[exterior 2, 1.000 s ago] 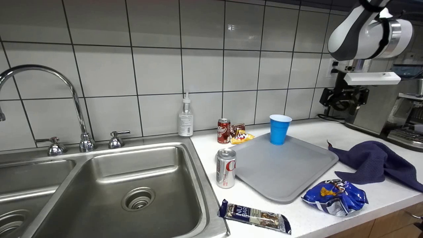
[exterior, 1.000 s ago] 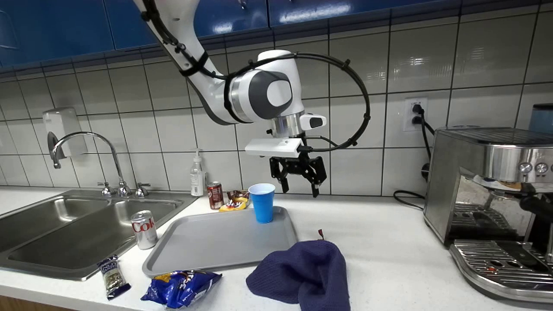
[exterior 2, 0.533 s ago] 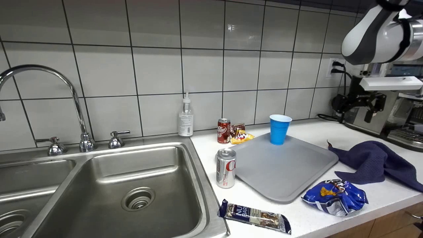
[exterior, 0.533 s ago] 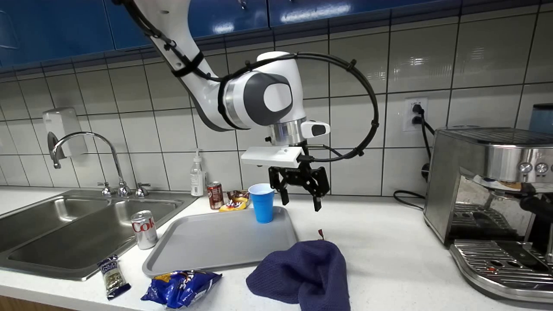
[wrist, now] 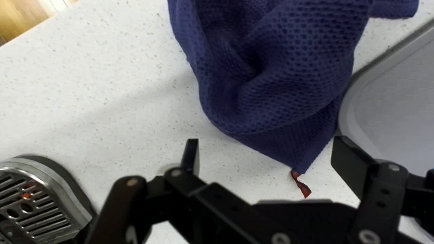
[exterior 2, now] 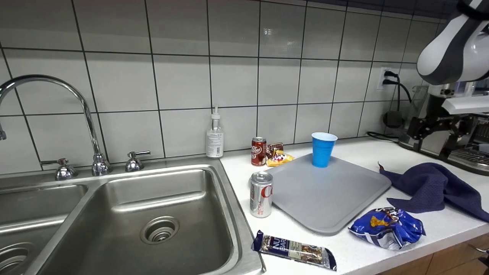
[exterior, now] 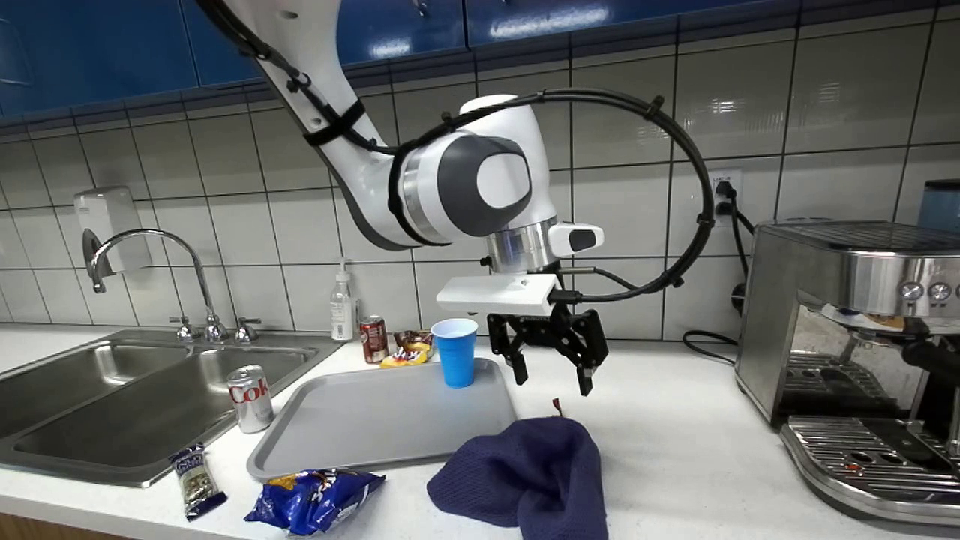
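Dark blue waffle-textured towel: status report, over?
Black two-finger gripper open, holding nothing. Towel crumpled, untouched on white speckled counter. Grey rectangular tray close beside it, possibly in the way.

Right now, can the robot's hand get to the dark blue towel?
Probably yes: the open hand hangs near the towel, holding nothing, and the wrist view shows nothing between them.

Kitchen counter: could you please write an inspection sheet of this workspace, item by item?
Surface: white counter with small dark specks.
Work item: dark-blue towel, crumpled, beside the gray tray.
Clutter: blue cup upright on the tray; silver can, snack bar and blue bag near it.
Gripper: open, holding nothing, above the counter near the towel.
Cables: black cable looped along the arm; black cord on the counter.
Surroundings: stainless sink, coffee machine, tiled wall.
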`<state>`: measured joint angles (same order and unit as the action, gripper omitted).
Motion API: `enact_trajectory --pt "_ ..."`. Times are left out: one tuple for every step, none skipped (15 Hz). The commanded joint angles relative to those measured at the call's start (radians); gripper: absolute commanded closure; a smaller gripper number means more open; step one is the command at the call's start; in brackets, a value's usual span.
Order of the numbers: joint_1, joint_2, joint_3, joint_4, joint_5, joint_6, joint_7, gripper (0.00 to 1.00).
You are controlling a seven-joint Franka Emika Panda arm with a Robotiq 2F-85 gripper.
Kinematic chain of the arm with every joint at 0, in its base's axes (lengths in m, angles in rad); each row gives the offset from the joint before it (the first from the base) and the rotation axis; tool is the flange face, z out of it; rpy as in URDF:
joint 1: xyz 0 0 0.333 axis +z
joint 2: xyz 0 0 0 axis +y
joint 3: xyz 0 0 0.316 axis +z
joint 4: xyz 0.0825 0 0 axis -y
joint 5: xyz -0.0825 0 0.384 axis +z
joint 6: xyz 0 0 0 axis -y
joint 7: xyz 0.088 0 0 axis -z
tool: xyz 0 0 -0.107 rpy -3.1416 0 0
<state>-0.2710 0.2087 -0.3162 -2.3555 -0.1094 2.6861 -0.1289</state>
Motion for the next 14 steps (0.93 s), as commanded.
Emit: enact_trajectory --pt "-0.011 0.004 -0.017 -0.021 -0.056 0.047 0.009 0.00" --pt "-0.010 0.009 -0.020 -0.021 -0.062 0.053 0.012 0.00" --pt "-0.007 0.016 -0.024 -0.022 -0.070 0.058 0.017 0.00" --pt "-0.005 0.022 -0.027 -0.024 -0.078 0.064 0.021 0.00" --pt "-0.003 0.032 -0.028 -0.026 -0.085 0.070 0.025 0.00" --pt "0.000 0.039 -0.028 -0.029 -0.089 0.076 0.028 0.00" --pt "0.002 0.045 -0.027 -0.031 -0.092 0.083 0.030 0.00" --pt "0.002 0.053 -0.026 -0.032 -0.090 0.089 0.028 0.00" --pt "0.005 0.063 -0.026 -0.033 -0.091 0.095 0.031 0.00" --pt "0.009 0.075 -0.029 -0.031 -0.095 0.102 0.036 0.00" --pt "0.011 0.087 -0.030 -0.030 -0.096 0.106 0.038 0.00" --pt "0.014 0.100 -0.031 -0.027 -0.096 0.113 0.042 0.00" --pt "0.018 0.112 -0.031 -0.024 -0.094 0.117 0.045 0.00" --pt "0.021 0.123 -0.030 -0.021 -0.091 0.123 0.048 0.00"
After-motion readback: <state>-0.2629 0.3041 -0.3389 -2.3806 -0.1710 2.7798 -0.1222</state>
